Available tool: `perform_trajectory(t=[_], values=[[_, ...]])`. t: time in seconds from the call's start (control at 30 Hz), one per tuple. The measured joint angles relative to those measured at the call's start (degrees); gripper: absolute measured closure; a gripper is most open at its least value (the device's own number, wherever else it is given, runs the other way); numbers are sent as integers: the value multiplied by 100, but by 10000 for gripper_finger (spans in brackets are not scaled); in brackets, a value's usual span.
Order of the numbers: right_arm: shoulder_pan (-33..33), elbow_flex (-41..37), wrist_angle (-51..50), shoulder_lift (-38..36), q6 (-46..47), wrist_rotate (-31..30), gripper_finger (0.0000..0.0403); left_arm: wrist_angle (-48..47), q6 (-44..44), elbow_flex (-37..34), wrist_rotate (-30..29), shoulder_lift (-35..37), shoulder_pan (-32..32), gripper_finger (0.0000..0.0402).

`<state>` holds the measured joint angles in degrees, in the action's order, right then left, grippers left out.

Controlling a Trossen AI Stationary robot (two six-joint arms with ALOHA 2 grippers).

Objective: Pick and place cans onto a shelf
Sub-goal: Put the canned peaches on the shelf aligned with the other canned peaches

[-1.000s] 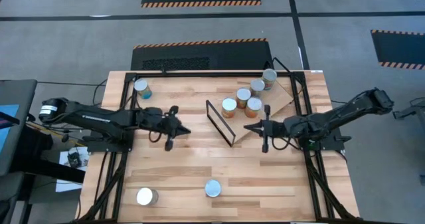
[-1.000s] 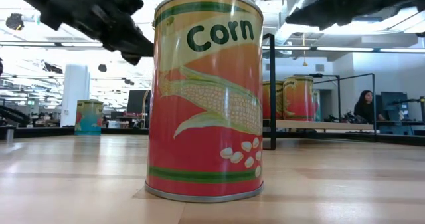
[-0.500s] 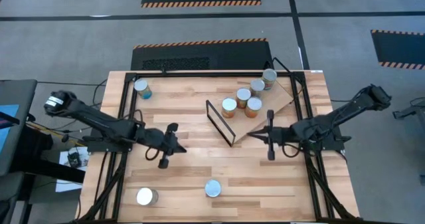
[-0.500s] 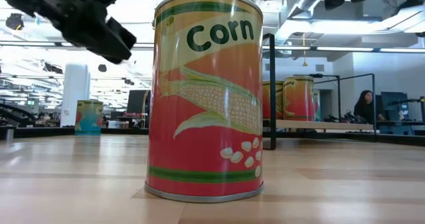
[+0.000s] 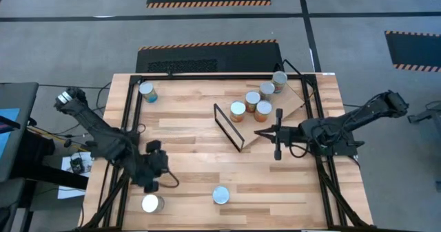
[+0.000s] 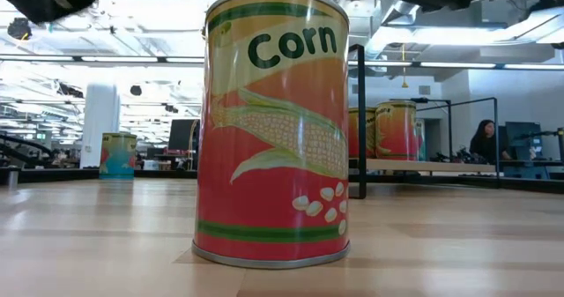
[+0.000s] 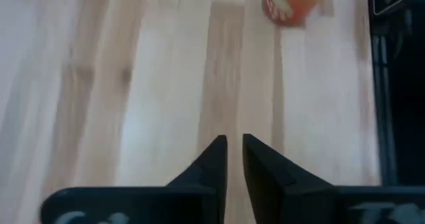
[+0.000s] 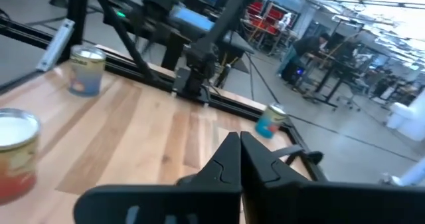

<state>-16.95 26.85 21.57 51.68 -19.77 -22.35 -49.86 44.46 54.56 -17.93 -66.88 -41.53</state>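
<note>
Five small cylindrical cans [image 5: 255,100] with silvery tops stand clustered on the flat light-wood shelf [image 5: 289,108] behind its black wire frame [image 5: 228,127]. Three more stand apart on the slatted wooden tabletop [image 5: 200,170]. The left end effector [image 5: 150,184] hovers near the front-left can [image 5: 151,204], fingers [image 7: 214,163] slightly parted, empty. The right end effector [image 5: 276,132] is closed, empty, beside the shelf.

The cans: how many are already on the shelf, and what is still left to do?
Done: five cans stand on the shelf. In hand: nothing; the left gripper is over the table behind the can near the table's front-left corner, and the right gripper, shut, holds nothing beside the shelf. Left: that can, the front-middle can and the back-left can.
</note>
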Motion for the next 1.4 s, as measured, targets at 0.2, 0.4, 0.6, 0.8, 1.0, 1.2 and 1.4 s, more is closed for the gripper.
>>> perform_trajectory(t=[0.2,0.4,0.6,0.8,1.0,1.2,1.4], values=[[241,2,-5,0,-243,1,392,-1436,1627,1233,705,-1165,-634,340],[470,2,-48,0,-384,87,391,-1545,2789,2135,1302,-2171,-1107,322],[749,2,-55,0,-487,541,391,-1242,3448,2521,1415,-2840,-1448,299],[1017,2,-49,0,-518,840,391,-1193,3461,2523,1817,-3281,-1469,266],[1114,2,-49,0,-479,916,391,-1634,3434,2538,1783,-3427,-1467,258],[1112,2,-42,0,-469,916,391,-1981,3351,2529,1618,-3438,-1473,354],[1099,2,-59,0,-420,916,391,-2043,3121,2527,1268,-3432,-1476,399]])
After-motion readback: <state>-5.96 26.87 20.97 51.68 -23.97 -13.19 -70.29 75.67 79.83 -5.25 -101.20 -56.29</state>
